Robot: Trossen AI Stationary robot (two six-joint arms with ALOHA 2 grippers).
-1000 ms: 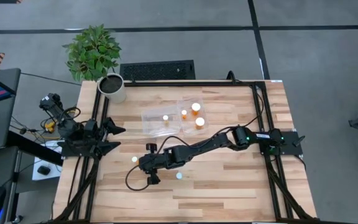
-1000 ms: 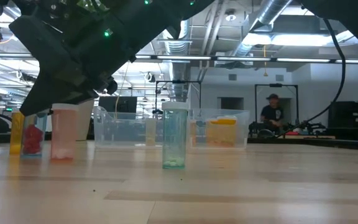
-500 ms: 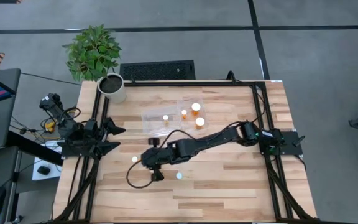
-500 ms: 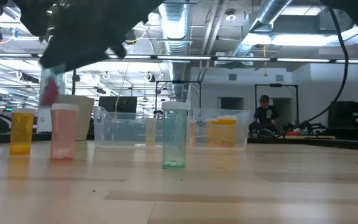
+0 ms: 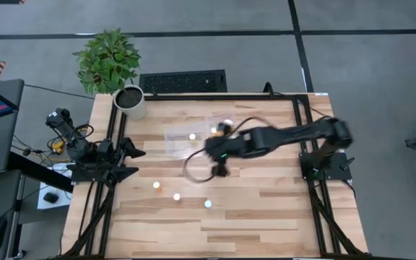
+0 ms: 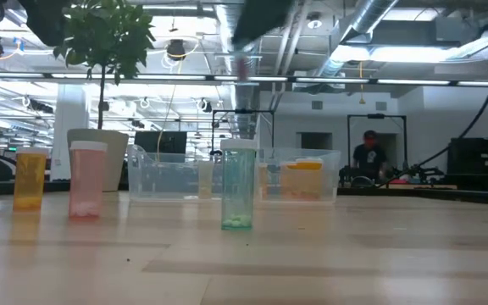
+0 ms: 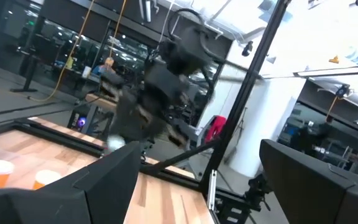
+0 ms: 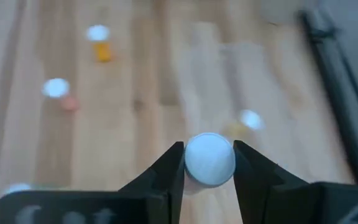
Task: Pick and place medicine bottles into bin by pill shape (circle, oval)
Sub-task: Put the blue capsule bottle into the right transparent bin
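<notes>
My right gripper (image 5: 214, 150) hangs high over the table's middle, just near of the clear bin (image 5: 183, 137), shut on a small white-capped bottle (image 8: 209, 160). The low view shows that bottle (image 6: 244, 64) blurred, far above the table. Three more bottles stand upright on their bases on the wood: orange (image 6: 30, 180), pink (image 6: 87, 180) and teal (image 6: 238, 186). A few white-capped bottles (image 5: 192, 136) stand inside the bin. My left gripper (image 5: 134, 160) waits open at the table's left edge. My right gripper pinches the bottle at its white cap (image 8: 194, 163) between the two fingers (image 8: 174, 167), one on each side. The fingers slant down from the table's right. The bottle is lifted clear and hangs below them.
A white pot (image 5: 130, 101) with a green plant stands at the far left corner. Black frame rails (image 5: 298, 123) run along the table's sides. A person (image 6: 369, 157) is in the room far behind. Bare wood lies toward the near edge and right.
My right gripper has taken the bottle up off the table near the orange and pink ones, climbing quickly and swinging toward the table's right and far side, to a place beside the bin. The bottle is now lifted well clear. The other bottles have stayed put.
</notes>
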